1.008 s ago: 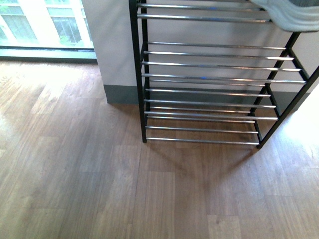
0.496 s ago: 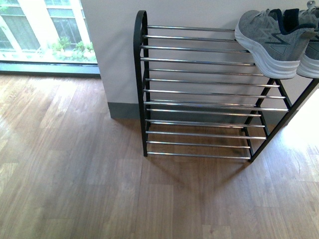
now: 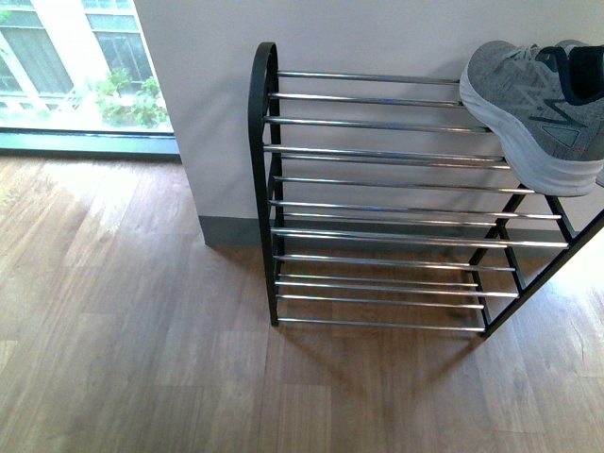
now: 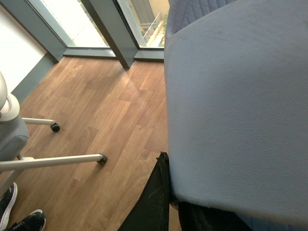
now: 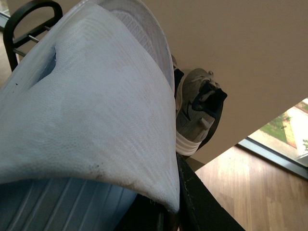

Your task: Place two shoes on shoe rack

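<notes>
The shoe rack (image 3: 377,198) stands against the wall in the front view, with black side frames and silver bars. Neither arm nor any sandal shows there. In the left wrist view the left slide sandal (image 4: 236,106), pale blue, fills the right side. My left gripper (image 4: 168,192) is shut on its edge, one black finger (image 4: 151,202) pressed against it. In the right wrist view the right slide sandal (image 5: 86,106), white-blue with a ridged footbed, is held in my shut right gripper (image 5: 168,211). It is close to the rack's black frame (image 5: 24,14).
A grey sneaker (image 3: 538,104) rests on the rack's top tier at the right, and it also shows as the grey sneaker (image 5: 197,115) beyond the held sandal. A chair's base leg (image 4: 57,161) and black shoes (image 4: 19,219) are on the wooden floor. Windows run along the left.
The front view has shifted: the rack sits lower in the picture, its rounded top and the grey sneaker have come into view. No arm has entered this view.
</notes>
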`<action>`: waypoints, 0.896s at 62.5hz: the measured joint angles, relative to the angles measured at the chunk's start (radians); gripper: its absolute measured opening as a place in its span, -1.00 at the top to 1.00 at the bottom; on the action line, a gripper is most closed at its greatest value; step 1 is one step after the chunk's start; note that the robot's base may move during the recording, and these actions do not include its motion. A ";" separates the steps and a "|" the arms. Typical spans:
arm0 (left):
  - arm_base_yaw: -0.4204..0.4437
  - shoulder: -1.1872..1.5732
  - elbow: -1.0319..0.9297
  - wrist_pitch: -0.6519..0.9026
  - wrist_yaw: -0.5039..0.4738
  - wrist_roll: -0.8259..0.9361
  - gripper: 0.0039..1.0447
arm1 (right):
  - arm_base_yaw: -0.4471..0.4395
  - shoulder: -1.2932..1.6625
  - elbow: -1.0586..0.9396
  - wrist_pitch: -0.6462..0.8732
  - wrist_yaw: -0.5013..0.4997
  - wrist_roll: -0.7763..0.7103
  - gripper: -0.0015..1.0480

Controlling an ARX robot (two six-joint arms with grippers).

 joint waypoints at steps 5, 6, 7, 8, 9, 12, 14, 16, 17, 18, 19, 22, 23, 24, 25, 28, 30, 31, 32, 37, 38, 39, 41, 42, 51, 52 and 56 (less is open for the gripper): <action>0.000 0.000 0.000 0.000 -0.001 0.000 0.97 | 0.022 -0.023 -0.050 0.160 -0.014 0.061 0.97; 0.000 0.000 0.000 0.000 0.000 0.000 0.97 | 0.029 -0.023 -0.054 0.177 -0.010 0.070 0.97; 0.000 0.000 0.000 0.000 -0.001 0.000 0.97 | 0.046 -0.023 -0.056 0.202 0.008 0.082 0.97; 0.000 0.000 0.000 0.000 -0.001 0.000 0.97 | 0.057 -0.022 -0.056 0.212 0.019 0.094 0.97; 0.000 0.000 0.000 0.000 -0.001 0.000 0.97 | 0.068 -0.020 -0.055 0.219 0.031 0.102 0.97; 0.000 0.000 0.000 0.000 0.000 0.000 0.97 | 0.132 0.001 -0.041 0.241 0.092 0.137 0.97; 0.000 0.000 0.000 0.000 0.000 0.000 0.97 | 0.179 0.025 -0.032 0.259 0.130 0.151 0.97; 0.000 0.000 0.000 0.000 0.000 0.000 0.97 | 0.211 0.045 -0.025 0.274 0.154 0.170 0.97; 0.000 0.000 0.000 0.000 0.000 0.000 0.97 | 0.243 0.069 -0.016 0.289 0.176 0.182 0.97; 0.000 0.000 0.000 0.000 0.000 0.000 0.97 | 0.259 0.082 -0.012 0.298 0.186 0.189 0.97; 0.000 0.000 0.000 0.000 0.000 0.000 0.97 | 0.275 0.097 -0.007 0.308 0.198 0.195 0.97; 0.000 0.000 0.000 0.000 0.000 0.000 0.97 | 0.337 0.161 0.013 0.355 0.239 0.211 0.97; 0.000 0.000 0.000 0.000 0.000 0.000 0.97 | 0.379 0.214 0.031 0.394 0.266 0.221 0.97; 0.000 0.000 0.000 0.000 0.000 0.000 0.97 | 0.391 0.233 0.037 0.408 0.275 0.222 0.97; 0.000 0.000 0.000 0.000 0.000 0.000 0.97 | 0.415 0.271 0.051 0.435 0.288 0.225 0.97; 0.000 0.000 0.000 0.000 0.000 0.000 0.97 | 0.462 0.375 0.090 0.499 0.316 0.236 0.97; 0.000 0.000 0.000 0.000 0.000 0.000 0.97 | 0.483 0.438 0.116 0.526 0.325 0.247 0.97; 0.000 0.000 0.000 0.000 0.000 0.000 0.97 | 0.489 0.459 0.126 0.533 0.329 0.249 0.97; 0.000 0.000 0.000 0.000 0.000 0.000 0.97 | 0.500 0.498 0.143 0.548 0.338 0.249 0.97; 0.000 0.000 0.000 0.000 0.000 0.000 0.97 | 0.527 0.637 0.212 0.583 0.362 0.261 0.97; 0.000 0.000 0.000 0.000 0.000 0.000 0.97 | 0.533 0.674 0.233 0.586 0.369 0.266 0.97; 0.000 0.000 0.000 0.000 0.000 0.000 0.97 | 0.536 0.693 0.243 0.588 0.373 0.266 0.97; 0.000 0.000 0.000 0.000 0.000 0.000 0.97 | 0.543 0.748 0.272 0.597 0.385 0.270 0.97; 0.000 0.000 0.000 0.000 0.000 0.000 0.97 | 0.546 0.765 0.282 0.599 0.388 0.271 0.97; 0.000 0.000 0.000 0.000 0.000 0.000 0.97 | 0.565 0.962 0.397 0.632 0.430 0.272 0.97; 0.000 0.000 0.000 0.000 0.000 0.000 0.97 | 0.565 0.978 0.406 0.638 0.433 0.270 0.97; 0.000 0.000 0.000 0.000 0.000 0.000 0.97 | 0.568 1.072 0.468 0.653 0.453 0.267 0.97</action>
